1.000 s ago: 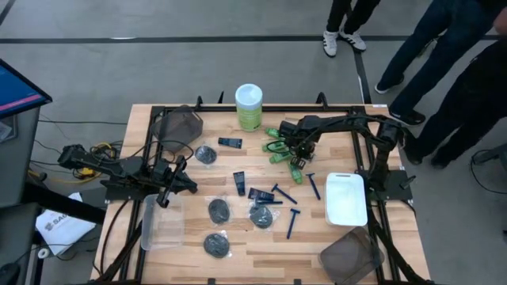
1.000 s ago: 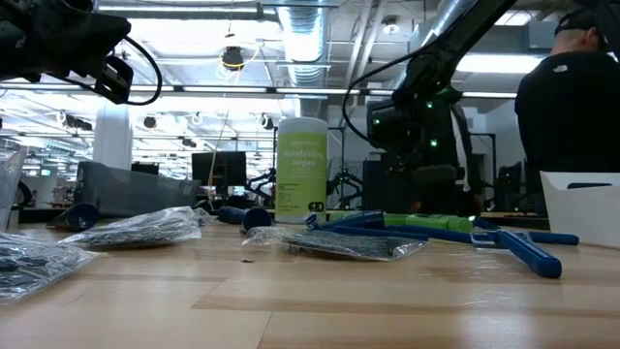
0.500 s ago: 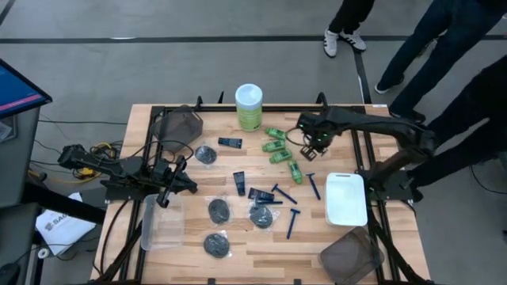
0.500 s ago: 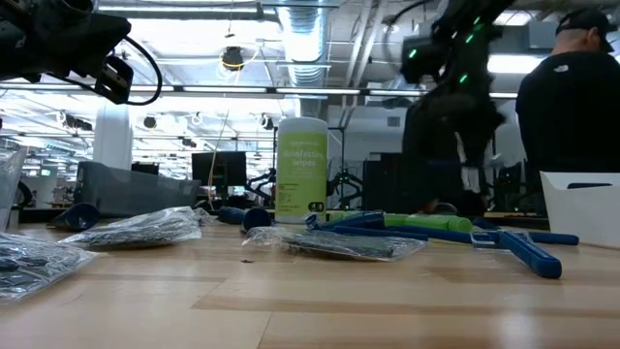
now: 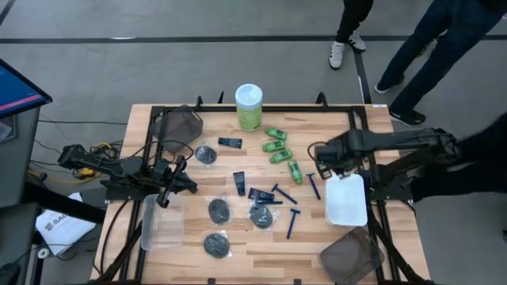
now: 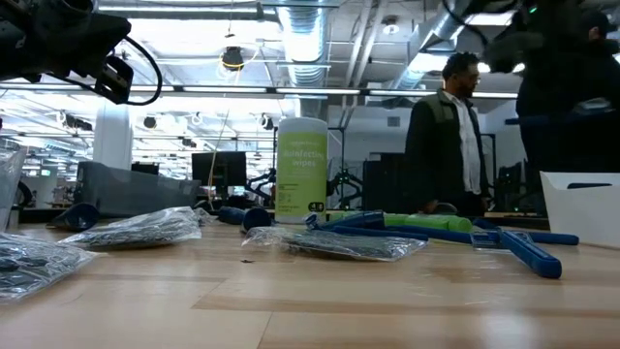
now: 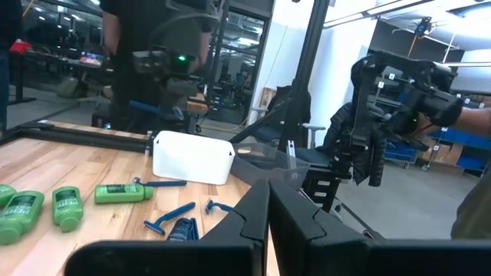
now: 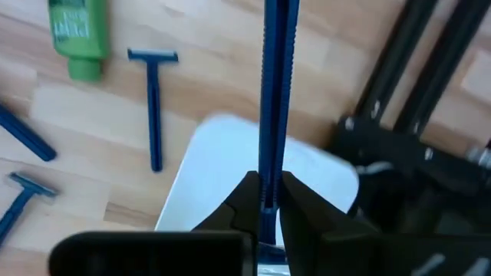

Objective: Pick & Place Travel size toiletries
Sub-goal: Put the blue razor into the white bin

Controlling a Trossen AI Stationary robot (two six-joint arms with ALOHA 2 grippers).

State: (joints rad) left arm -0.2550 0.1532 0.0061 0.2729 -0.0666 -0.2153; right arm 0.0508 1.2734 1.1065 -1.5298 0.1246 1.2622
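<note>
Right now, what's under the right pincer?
The right pincer, shut on a blue razor, hangs above the white tray. The tray's near end and middle look bare; the pincer covers part of the far end.

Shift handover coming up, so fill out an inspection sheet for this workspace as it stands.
Surface: wooden table, black frame around it.
Job's things: four green bottles; blue razors and navy tubes mid-table; bagged black discs; white tray at the right.
Clutter: tall green canister; two dark bins; clear tray.
Grippers: right tool shut on a blue razor above the white tray; left tool shut, empty, waiting at the left edge.
Cables: yellow and black bundle off the table's left.
Surroundings: people standing behind the table.
</note>
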